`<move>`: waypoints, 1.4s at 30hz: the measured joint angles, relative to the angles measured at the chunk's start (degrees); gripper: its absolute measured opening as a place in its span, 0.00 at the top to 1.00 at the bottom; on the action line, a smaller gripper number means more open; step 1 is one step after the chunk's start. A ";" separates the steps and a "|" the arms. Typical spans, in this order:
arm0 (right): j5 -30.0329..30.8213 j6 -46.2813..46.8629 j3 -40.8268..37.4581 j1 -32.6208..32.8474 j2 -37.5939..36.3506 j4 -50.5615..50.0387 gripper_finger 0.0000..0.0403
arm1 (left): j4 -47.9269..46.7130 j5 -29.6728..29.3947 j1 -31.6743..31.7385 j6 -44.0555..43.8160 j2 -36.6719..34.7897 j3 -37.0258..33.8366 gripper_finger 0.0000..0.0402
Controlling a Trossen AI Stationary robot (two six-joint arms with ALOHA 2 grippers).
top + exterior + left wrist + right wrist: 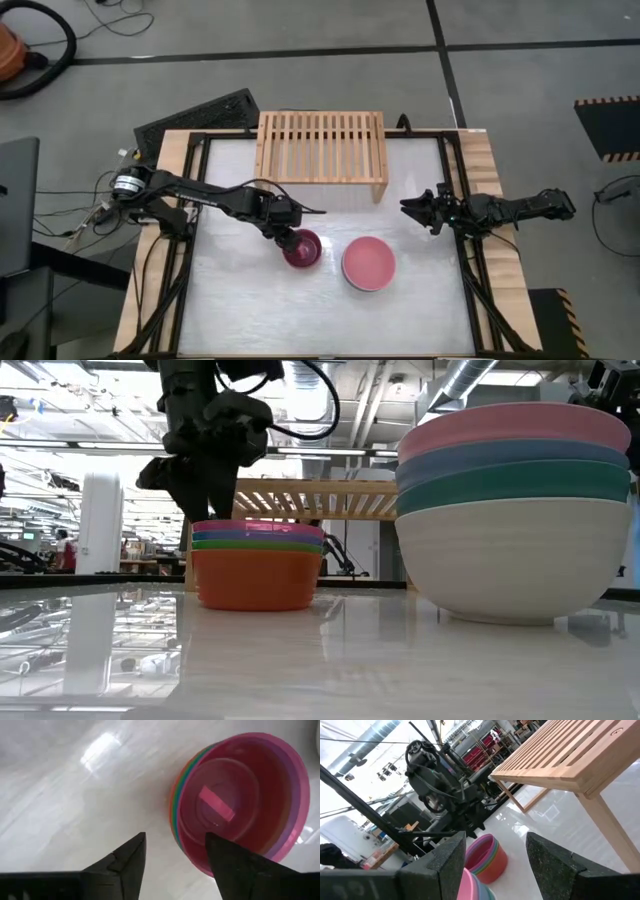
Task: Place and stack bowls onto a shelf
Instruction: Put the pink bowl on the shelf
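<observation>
A nested stack of small bowls (303,248) (258,565), orange-red at the bottom and maroon-pink inside (240,795), stands on the table mid-centre. My left gripper (287,236) (175,835) is open and hangs just above the stack's left rim. One finger is over the inside and one is outside, and no touch shows. A stack of larger bowls (368,263) (515,510), cream-white at the bottom and pink on top, stands to its right. The light-wood shelf (322,147) (570,755) stands at the far edge. My right gripper (408,208) (495,835) waits open, right of the large stack.
A black keyboard (200,115) lies off the table's far left corner. The shelf's slatted top carries nothing. Dark frame rails (455,190) run along the table's left and right sides. Bare white table lies near the front edge and between the bowls and the shelf.
</observation>
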 joint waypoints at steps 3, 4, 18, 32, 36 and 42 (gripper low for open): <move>-0.02 0.10 0.01 0.04 0.00 -0.05 0.42 | 0.80 0.32 -0.14 -0.02 0.50 0.00 0.54; 0.00 0.14 0.01 0.04 -0.01 -0.07 0.42 | 0.74 0.40 -0.14 -0.03 0.46 0.00 0.54; -0.02 0.09 0.01 0.04 0.00 -0.14 0.42 | 1.48 0.49 -0.50 -1.66 1.57 0.00 0.59; 0.00 -0.10 0.01 0.02 0.00 -0.16 0.42 | 1.98 2.02 -0.86 -2.43 3.05 0.04 0.82; 0.02 -0.10 0.01 0.02 0.00 -0.16 0.42 | 1.71 2.40 -0.86 -2.45 2.96 0.02 0.86; 0.02 -0.09 0.01 0.02 0.00 -0.16 0.42 | 1.47 2.61 -0.86 -3.39 2.34 0.02 0.94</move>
